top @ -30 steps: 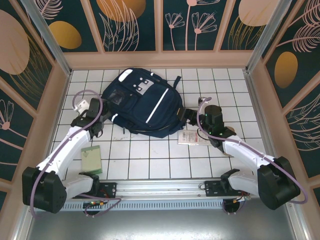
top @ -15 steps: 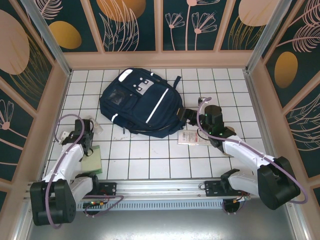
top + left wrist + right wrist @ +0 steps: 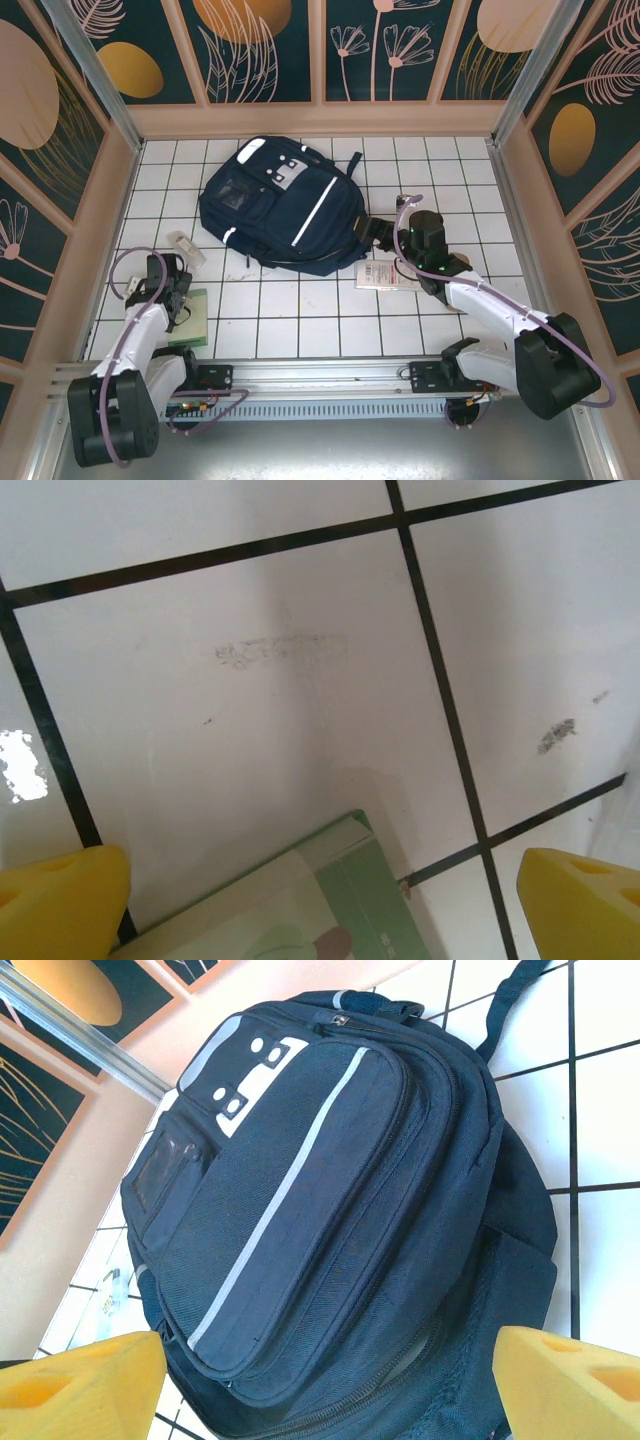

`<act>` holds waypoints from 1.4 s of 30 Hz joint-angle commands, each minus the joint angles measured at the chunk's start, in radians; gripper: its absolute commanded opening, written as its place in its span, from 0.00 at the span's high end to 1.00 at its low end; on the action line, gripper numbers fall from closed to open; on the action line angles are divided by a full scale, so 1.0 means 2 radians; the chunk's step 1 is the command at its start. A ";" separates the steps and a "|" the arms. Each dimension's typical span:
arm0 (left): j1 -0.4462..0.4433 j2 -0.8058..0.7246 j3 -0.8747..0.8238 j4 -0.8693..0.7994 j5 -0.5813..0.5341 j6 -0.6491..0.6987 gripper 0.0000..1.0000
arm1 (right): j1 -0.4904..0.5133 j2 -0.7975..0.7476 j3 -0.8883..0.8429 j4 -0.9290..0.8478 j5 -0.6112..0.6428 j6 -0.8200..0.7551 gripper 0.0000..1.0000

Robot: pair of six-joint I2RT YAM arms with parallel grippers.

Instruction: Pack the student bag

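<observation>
Though flat on the tiles (image 3: 300, 310), navy student bag (image 3: 285, 205), white-striped, grey-patched.

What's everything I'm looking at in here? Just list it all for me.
backpack: one, navy with a white stripe, lying flat at the back middle of the table
book: one, green, on the tiles at the near left
card: one, white with print, flat by the backpack's near right corner
small item: one, pale, left of the backpack; too small to identify
table: one, white tiles with dark lines
walls: dark blue panels with leaf patterns, on three sides
arms: two, white and black, reaching in from the near edge
left gripper: one, yellow pads, open, over the book's far corner
right gripper: one, yellow pads, open, facing the backpack's right side
</observation>
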 commanded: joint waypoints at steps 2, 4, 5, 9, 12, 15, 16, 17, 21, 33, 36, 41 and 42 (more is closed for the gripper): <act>-0.004 -0.036 -0.042 0.101 0.160 -0.030 0.02 | 0.003 0.000 -0.007 0.024 -0.008 -0.002 0.14; -0.004 -0.055 -0.056 0.129 0.189 -0.045 0.06 | 0.003 0.002 -0.007 0.027 -0.009 -0.001 0.14; -0.005 -0.061 -0.060 0.140 0.202 -0.052 0.06 | 0.003 0.004 -0.007 0.027 -0.010 -0.002 0.14; -0.014 -0.067 -0.056 0.172 0.239 -0.060 0.06 | 0.003 0.013 -0.007 0.032 -0.014 0.001 0.14; -0.018 -0.069 -0.021 0.128 0.215 -0.036 0.05 | 0.004 0.016 -0.007 0.033 -0.017 0.001 0.14; -0.018 -0.074 0.019 0.033 0.127 -0.009 0.02 | 0.005 0.015 -0.008 0.035 -0.016 0.000 0.14; -0.018 -0.074 0.025 0.005 0.103 -0.011 0.02 | 0.005 0.016 -0.008 0.036 -0.014 0.000 0.14; -0.018 -0.073 0.025 -0.012 0.090 -0.014 0.02 | 0.006 0.017 -0.009 0.037 -0.013 0.000 0.14; -0.018 -0.066 0.000 -0.009 0.095 -0.011 0.01 | 0.007 0.024 -0.007 0.040 -0.015 0.001 0.14; -0.018 -0.079 -0.018 -0.033 0.166 0.031 0.03 | 0.017 0.015 -0.006 0.036 -0.008 0.001 0.14; -0.025 -0.096 -0.031 -0.017 0.221 0.018 0.10 | 0.017 0.017 -0.006 0.037 -0.009 0.001 0.14; -0.076 -0.099 -0.026 0.019 0.266 0.000 0.10 | 0.017 0.021 -0.005 0.037 -0.009 0.001 0.14; -0.088 -0.090 -0.023 0.030 0.272 -0.003 0.10 | 0.017 0.022 -0.005 0.037 -0.010 0.002 0.14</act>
